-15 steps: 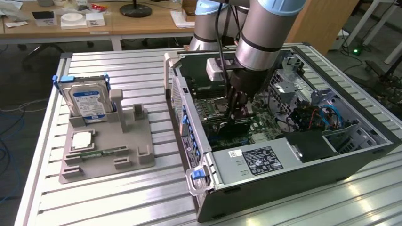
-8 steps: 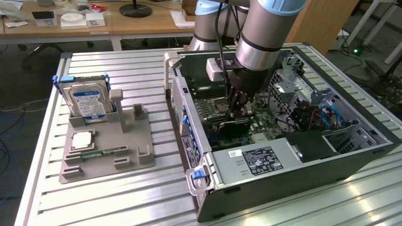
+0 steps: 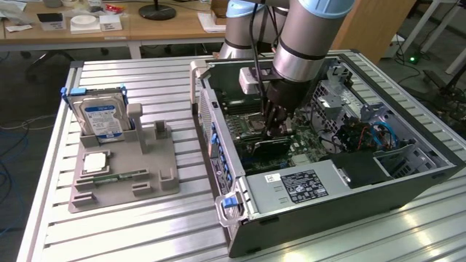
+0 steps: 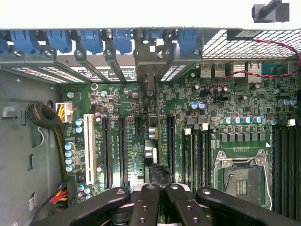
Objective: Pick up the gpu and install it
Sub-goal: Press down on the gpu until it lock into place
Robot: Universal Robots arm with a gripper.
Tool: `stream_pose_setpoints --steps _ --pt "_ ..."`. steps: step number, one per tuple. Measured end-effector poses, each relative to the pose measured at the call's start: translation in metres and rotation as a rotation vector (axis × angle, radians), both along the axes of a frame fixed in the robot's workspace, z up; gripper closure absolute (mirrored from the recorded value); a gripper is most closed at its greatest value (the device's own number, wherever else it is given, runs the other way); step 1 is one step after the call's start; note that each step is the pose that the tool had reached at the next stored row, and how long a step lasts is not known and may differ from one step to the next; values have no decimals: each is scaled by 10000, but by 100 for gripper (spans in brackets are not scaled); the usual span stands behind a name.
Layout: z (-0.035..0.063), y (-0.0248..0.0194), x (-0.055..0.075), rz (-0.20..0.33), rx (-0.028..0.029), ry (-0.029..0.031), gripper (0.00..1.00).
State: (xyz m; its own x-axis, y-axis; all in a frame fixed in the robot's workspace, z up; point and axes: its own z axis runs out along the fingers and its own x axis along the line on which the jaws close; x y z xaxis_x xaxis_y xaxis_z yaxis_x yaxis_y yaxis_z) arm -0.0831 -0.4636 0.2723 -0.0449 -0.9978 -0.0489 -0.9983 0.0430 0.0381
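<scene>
Green motherboard [image 4: 188, 122]; blue slot clips [image 4: 94, 40]; black claw [image 4: 160, 207]; blue-labelled silver hard drive [image 3: 102, 117]; grey holder [image 3: 124, 169].

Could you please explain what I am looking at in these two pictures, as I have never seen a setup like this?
The machine is a robot arm with a gripper at its end. The exterior view comes from a camera standing off the arm. The wrist view comes from a camera on the arm's wrist, looking down past the gripper at the motherboard.

On the slatted table lies an open computer case. Beside it, on the exterior view's left, a grey holder carries a hard drive and a memory stick.

The gripper is inside the case and appears shut on the gpu, seen edge-on over the motherboard.
</scene>
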Motion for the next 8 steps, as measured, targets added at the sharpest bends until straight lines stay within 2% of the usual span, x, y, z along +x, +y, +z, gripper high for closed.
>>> stream_pose_setpoints --steps 8 --pt "1 0 -21 0 1 -2 89"
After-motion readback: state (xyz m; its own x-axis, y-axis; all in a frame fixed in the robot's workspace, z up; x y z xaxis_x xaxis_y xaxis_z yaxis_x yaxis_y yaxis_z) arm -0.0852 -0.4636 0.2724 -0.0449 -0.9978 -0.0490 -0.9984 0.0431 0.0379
